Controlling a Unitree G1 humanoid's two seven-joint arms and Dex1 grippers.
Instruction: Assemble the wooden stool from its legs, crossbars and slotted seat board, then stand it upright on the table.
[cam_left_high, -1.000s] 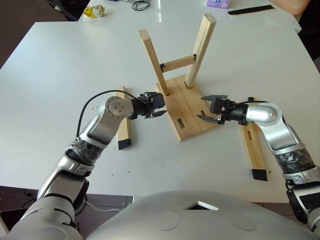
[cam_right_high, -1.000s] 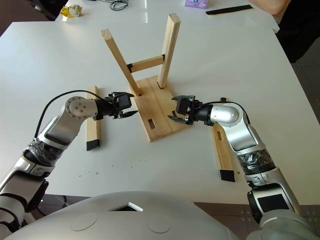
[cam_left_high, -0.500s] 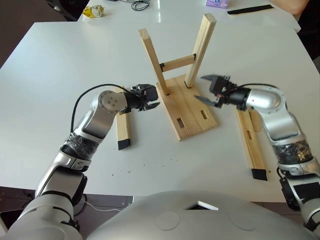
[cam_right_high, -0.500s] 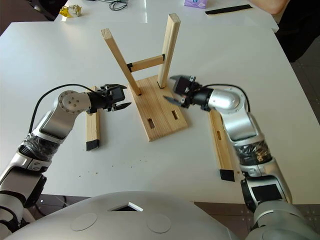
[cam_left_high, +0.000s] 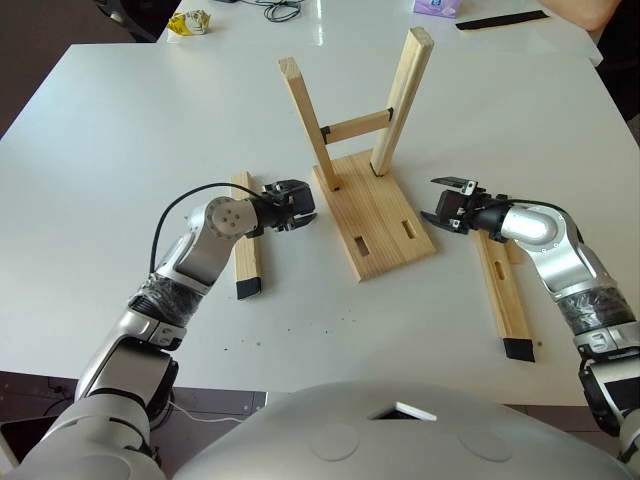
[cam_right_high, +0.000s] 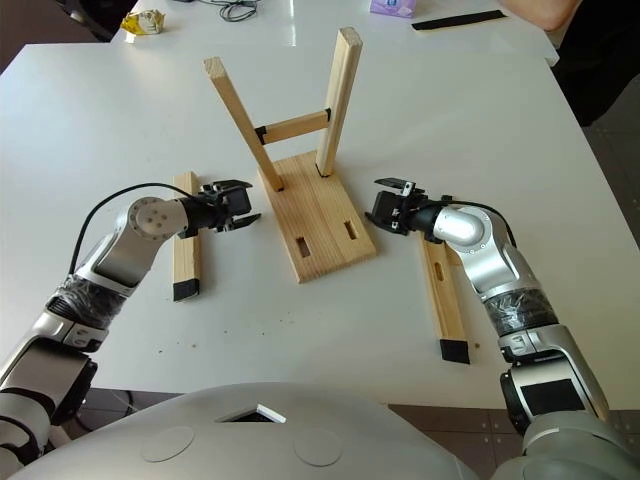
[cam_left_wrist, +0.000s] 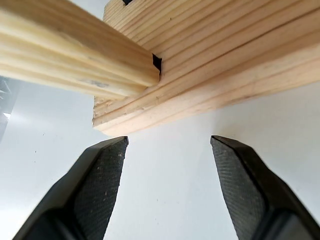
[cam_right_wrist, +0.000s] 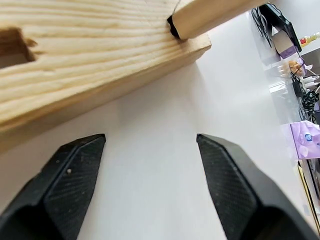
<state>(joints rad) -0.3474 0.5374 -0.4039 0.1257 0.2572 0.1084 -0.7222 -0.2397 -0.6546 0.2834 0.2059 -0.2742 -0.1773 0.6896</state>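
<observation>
Shows seat board flat on surface, two legs joined by crossbar standing in its far slots | left fingers spread, empty, just left of board | right fingers spread, empty, just right | loose legs flanking board | step, judged: straightening seat board between grippers; next calls for pinching a loose leg, seating it in near slot

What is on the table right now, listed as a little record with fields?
Seat board: flat on the table, two near slots empty
Fitted legs: two standing in far slots, joined by a crossbar
Loose legs: one lying each side of the board
Left gripper: open, empty, by the board's left edge
Right gripper: open, empty, right of the board
</observation>
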